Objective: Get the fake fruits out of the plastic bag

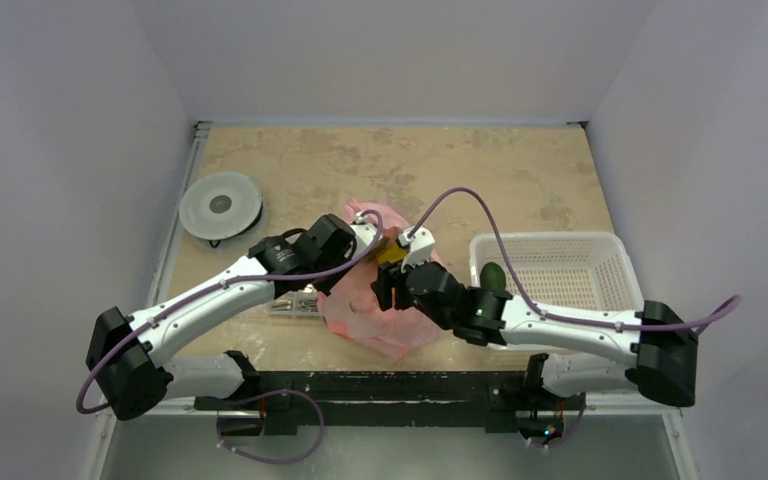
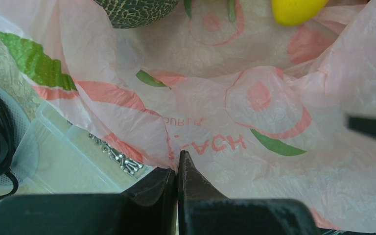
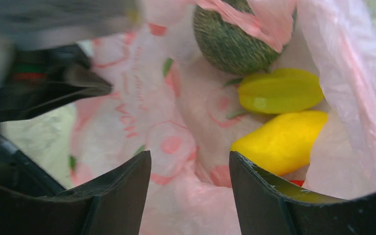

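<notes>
Room: pale grey walls close in the table on the left, far and right sides.
Surface: table [image 1: 500, 165] of mottled beige, stone-look, with a dark bar along the near edge.
Writing: red letters [image 2: 220, 144] printed on the plastic bag [image 1: 375, 320], seen reversed through the film and ending in "ACH". A smaller line above them is too fine to read. Red rings and green leaf shapes are also printed on it.
Round disc [image 1: 221, 205]: grey-white, upper left of the table, apart from the bag.
Clear box [image 2: 63, 159]: small screws inside, just left of the bag.
Left gripper [image 2: 178, 159]: jaws pressed together, with a fold of bag film pinched at the tips.
Bag position: centre of the table, near edge, between the two arms, mouth spread.
Netted green fruit [image 3: 230, 41]: inside the bag, partly under a pink strip.
Ridged yellow-green fruit [image 3: 280, 90]: inside the bag, beside the netted one.
Yellow fruit [image 3: 280, 142]: inside the bag, nearest the right finger.
Right gripper [image 3: 190, 159]: jaws well apart at the bag mouth, holding nothing.
Dark green fruit [image 1: 493, 275]: in the basket, left end.
Basket [image 1: 545, 240]: white, perforated, right of the bag.
</notes>
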Motion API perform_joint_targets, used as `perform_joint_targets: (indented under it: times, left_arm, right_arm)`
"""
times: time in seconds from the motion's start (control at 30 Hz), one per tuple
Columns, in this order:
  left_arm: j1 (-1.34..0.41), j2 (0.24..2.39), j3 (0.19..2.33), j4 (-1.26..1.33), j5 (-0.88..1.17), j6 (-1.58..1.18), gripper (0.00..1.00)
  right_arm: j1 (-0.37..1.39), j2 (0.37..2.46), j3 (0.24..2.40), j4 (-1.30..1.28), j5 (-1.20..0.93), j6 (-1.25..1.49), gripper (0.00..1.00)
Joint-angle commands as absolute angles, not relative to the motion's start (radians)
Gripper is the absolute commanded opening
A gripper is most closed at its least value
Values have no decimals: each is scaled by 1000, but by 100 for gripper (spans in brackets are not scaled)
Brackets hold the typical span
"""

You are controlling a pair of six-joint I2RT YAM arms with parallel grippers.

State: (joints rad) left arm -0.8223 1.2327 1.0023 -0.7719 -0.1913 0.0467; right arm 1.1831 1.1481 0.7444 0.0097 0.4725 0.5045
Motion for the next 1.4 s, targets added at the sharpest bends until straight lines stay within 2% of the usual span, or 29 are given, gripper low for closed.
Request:
perform_joint_targets:
  times: [0.0, 0.17, 0.33, 0.43, 0.53, 0.77, 1.0, 1.1, 1.2, 1.37]
  left_arm:
    - [-840, 1218, 998, -750, -210, 66, 0]
    - [-852, 1215, 996, -747, -207, 69, 0]
    - [-863, 1217, 993, -747, -201, 73, 0]
    - [-865, 1215, 994, -744, -198, 76, 0]
    - [-865, 1221, 994, -742, -191, 78, 0]
    - [-865, 1220, 998, -744, -186, 81, 0]
    - [-866, 1231, 987, -735, -186, 82, 0]
    - [-865, 1246, 993, -742, -193, 85, 0]
    - [-865, 1242, 993, -739, -196, 87, 0]
    - [-866, 1236, 994, -736, -192, 89, 0]
  right_arm:
    - [1111, 1239, 742, 58, 494, 602, 59]
    - [1085, 1422, 882, -162, 631, 733, 60]
    - [1060, 1491, 907, -279, 729, 777, 64]
    - [1060, 1501, 896, -267, 763, 732, 73]
    - [1060, 1520, 894, -268, 811, 711, 87]
    - [1045, 1557, 846, -72, 833, 612, 99]
    - [998, 1696, 861, 31, 865, 609, 99]
    - [996, 1732, 860, 57, 845, 606, 95]
    - [996, 1757, 874, 48, 820, 603, 89]
    - [996, 1740, 829, 90, 792, 606, 66]
